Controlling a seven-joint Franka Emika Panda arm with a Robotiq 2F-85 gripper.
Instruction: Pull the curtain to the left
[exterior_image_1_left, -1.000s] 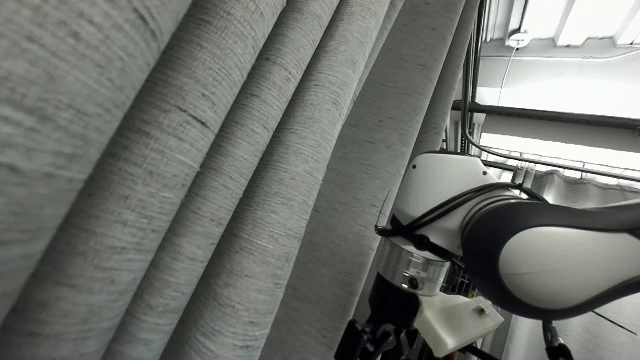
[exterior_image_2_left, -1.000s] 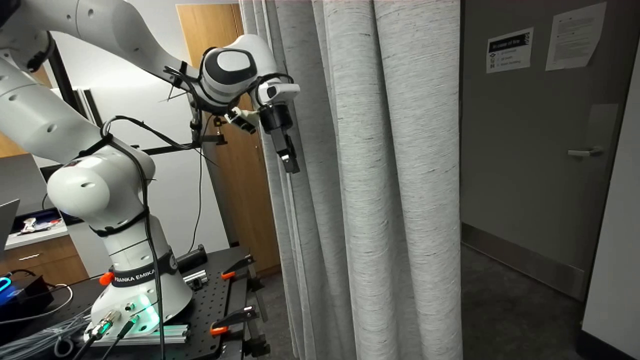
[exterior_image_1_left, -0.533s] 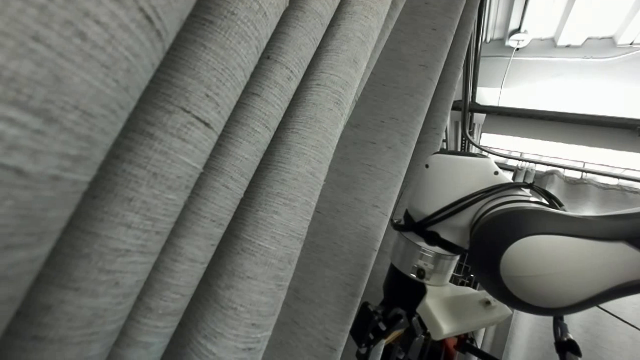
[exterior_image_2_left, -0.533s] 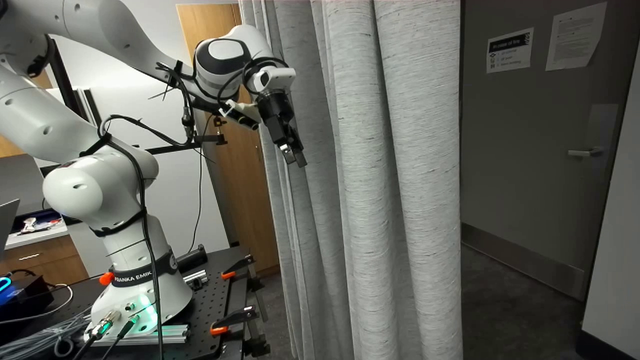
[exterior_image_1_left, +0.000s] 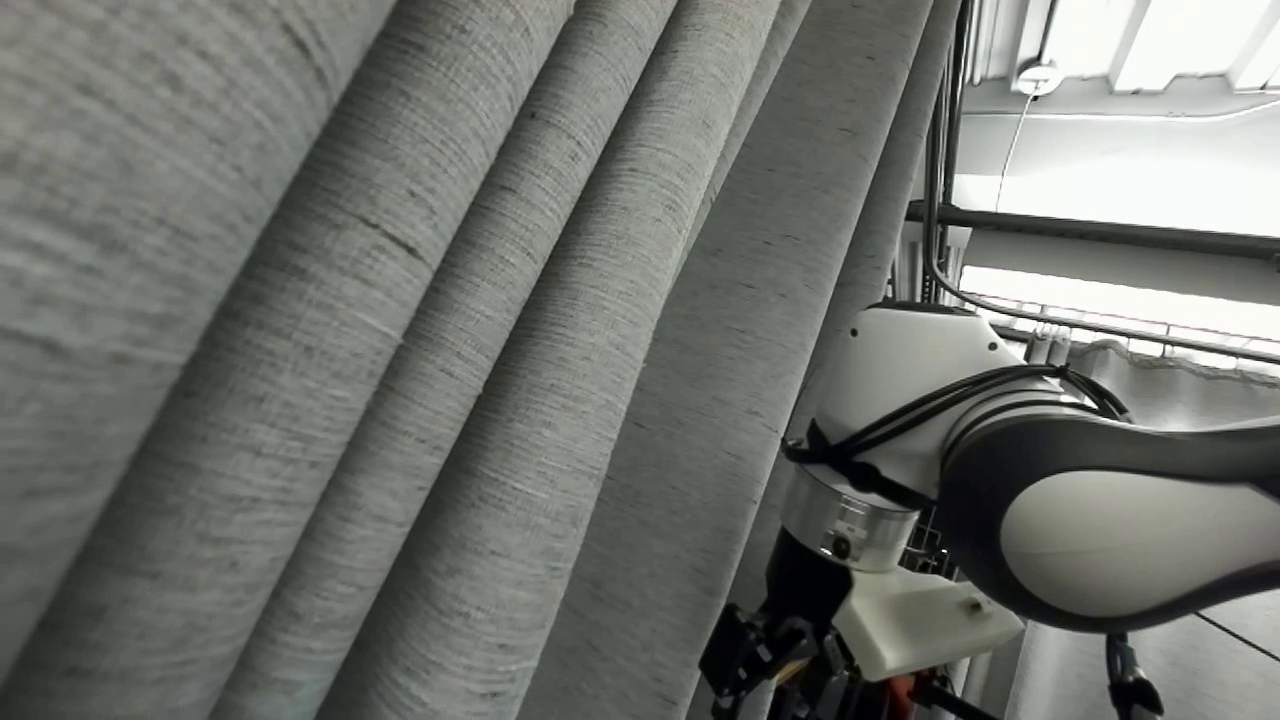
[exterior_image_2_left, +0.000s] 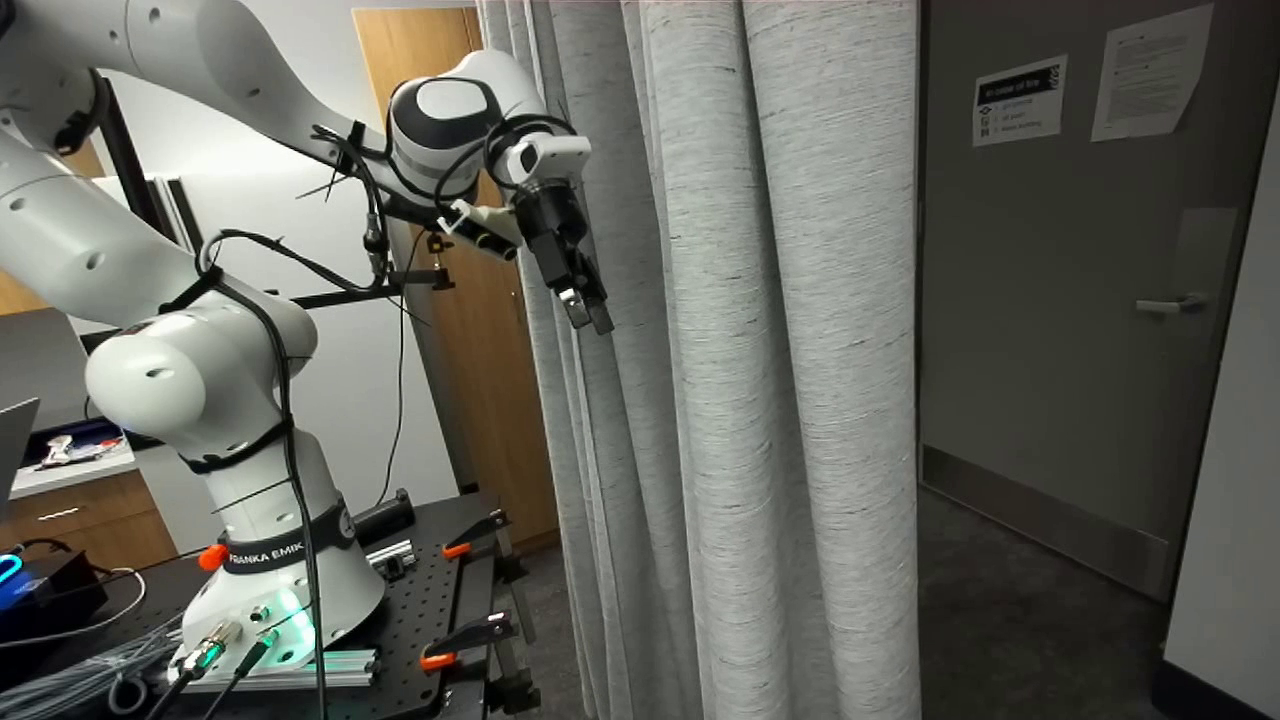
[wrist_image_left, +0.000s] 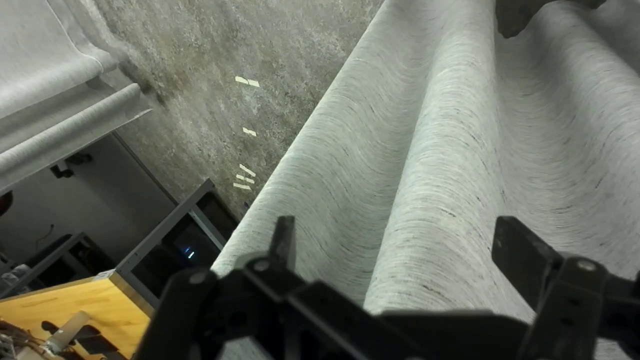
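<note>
The curtain is a large light-grey woven drape with long deep folds. It hangs in both exterior views (exterior_image_1_left: 480, 330) (exterior_image_2_left: 740, 380) and fills much of the wrist view (wrist_image_left: 440, 200). My gripper (exterior_image_2_left: 590, 318) is in front of the curtain's left part in an exterior view, pointing down and slightly right. Its lower part is cut off by the bottom edge in an exterior view (exterior_image_1_left: 780, 670). In the wrist view the gripper (wrist_image_left: 392, 225) is open, its fingers wide apart. A rounded fold lies in line with the gap. Whether the fingers touch the cloth cannot be told.
A wooden cabinet (exterior_image_2_left: 490, 350) stands behind the curtain's left edge. Clamps (exterior_image_2_left: 470, 640) stick out from the robot's black table (exterior_image_2_left: 430, 560). A grey door (exterior_image_2_left: 1060, 350) is at the right. A metal rail (exterior_image_1_left: 1100, 228) runs overhead. Another drape (wrist_image_left: 45, 60) shows in the wrist view.
My gripper has risen slightly and turned, so both fingertips now show apart. Over the last half second the arm is still. The curtain's right edge has shifted slightly left.
</note>
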